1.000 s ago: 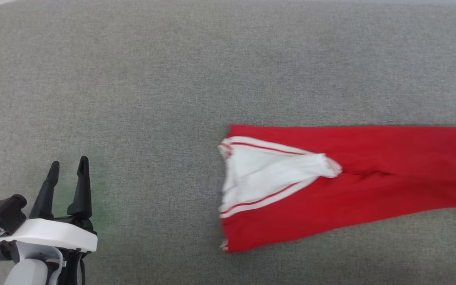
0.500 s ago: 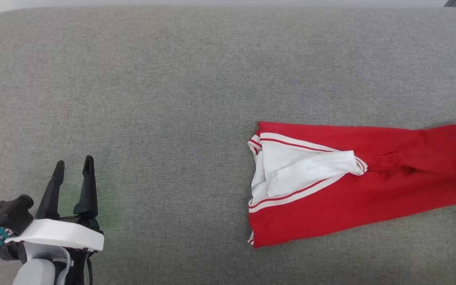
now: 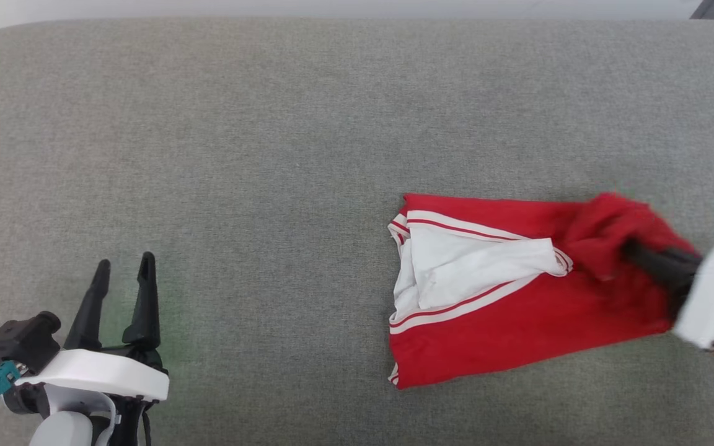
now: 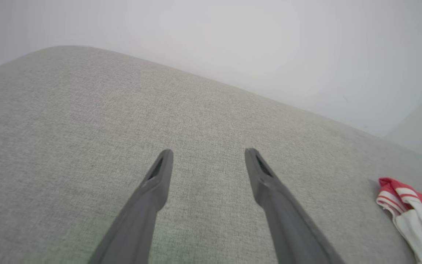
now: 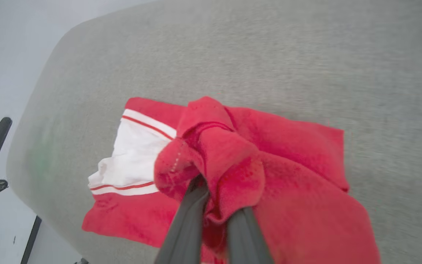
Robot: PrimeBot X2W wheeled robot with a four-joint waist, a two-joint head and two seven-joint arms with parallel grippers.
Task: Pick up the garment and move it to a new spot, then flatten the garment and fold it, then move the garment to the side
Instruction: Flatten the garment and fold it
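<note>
**Right gripper pinches the red garment**

The garment (image 3: pixel 506 334) lies on a big grey cloth surface (image 3: pixel 270 155). In the head view it is on the right side, a bit below the middle. Most of it lies flat. It is bright red. At its left end the cloth is turned open, so the white inside shows, with white bands and thin red stripes along the edge.

The right gripper (image 3: pixel 633 253) comes in from the right edge of the head view. Its two dark fingers are close together and clamped on the right end of the garment. The red cloth is bunched up in a lump around the fingers, and the tips are hidden in it. The right wrist view shows the same lump squeezed between the two fingers.

The left gripper (image 3: pixel 126 263) is at the lower left, well apart from the garment. Its jaws are apart, with nothing between them but the grey surface below.
</note>
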